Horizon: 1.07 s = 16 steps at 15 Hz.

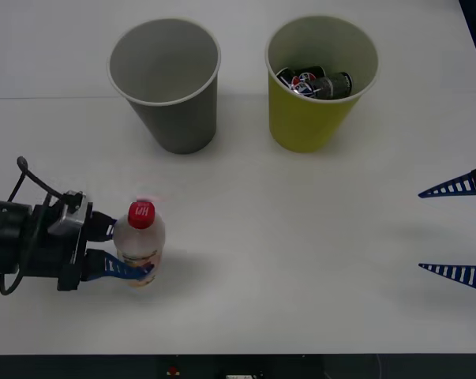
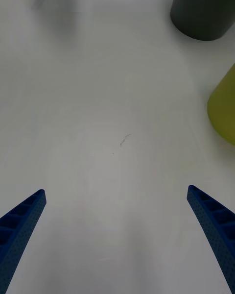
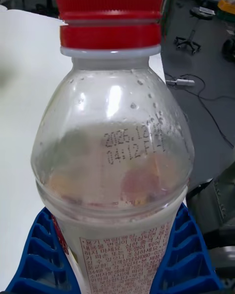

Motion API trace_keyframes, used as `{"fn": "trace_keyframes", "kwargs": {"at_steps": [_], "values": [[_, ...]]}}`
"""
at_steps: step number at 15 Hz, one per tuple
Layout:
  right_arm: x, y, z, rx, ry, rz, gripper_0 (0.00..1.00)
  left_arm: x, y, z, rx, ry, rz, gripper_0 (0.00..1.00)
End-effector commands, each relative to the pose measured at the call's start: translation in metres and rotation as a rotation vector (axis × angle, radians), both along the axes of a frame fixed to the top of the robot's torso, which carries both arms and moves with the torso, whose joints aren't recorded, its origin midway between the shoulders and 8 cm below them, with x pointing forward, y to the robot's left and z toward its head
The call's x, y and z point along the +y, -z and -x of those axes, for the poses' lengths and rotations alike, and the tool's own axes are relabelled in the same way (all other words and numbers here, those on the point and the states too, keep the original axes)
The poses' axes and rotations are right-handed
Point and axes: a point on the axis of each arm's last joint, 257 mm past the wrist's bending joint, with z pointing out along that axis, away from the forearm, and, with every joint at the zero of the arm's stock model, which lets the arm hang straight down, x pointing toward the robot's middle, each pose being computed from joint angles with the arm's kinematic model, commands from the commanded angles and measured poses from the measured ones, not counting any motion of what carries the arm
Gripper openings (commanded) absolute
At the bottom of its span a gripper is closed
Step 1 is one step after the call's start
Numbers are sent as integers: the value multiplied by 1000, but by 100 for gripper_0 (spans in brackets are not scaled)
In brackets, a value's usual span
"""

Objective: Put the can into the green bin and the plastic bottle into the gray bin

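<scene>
Plastic bottle [image 1: 140, 242] is held upright above the tabletop's [image 1: 301, 253] front-left part, red cap up, long axis vertical. Your left gripper [image 1: 131, 251] is reaching in high and level from the left edge, its blue fingers [image 3: 183, 255] clamping the bottle's labelled body on both sides. Gray bin [image 1: 170, 87] is sitting toward the far edge, beyond the bottle and slightly right; you'll be carrying away from you. Green bin [image 1: 320, 87], beside it, is holding cans already. Right gripper [image 1: 459, 229] is idling spread apart at the right edge.
</scene>
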Motion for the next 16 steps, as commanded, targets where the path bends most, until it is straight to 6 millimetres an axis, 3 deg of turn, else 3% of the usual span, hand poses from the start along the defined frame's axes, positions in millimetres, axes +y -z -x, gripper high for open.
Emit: {"fn": "trace_keyframes", "kwargs": {"at_steps": [1,10,16], "values": [[0,0,0,0,0,0,100,-12,-20,2,30,-82,-22,0],[0,0,0,0,0,0,100,-23,-87,-14,90,-343,-52,0],[0,0,0,0,0,0,100,0,-142,-52,40,-450,-92,0]]}}
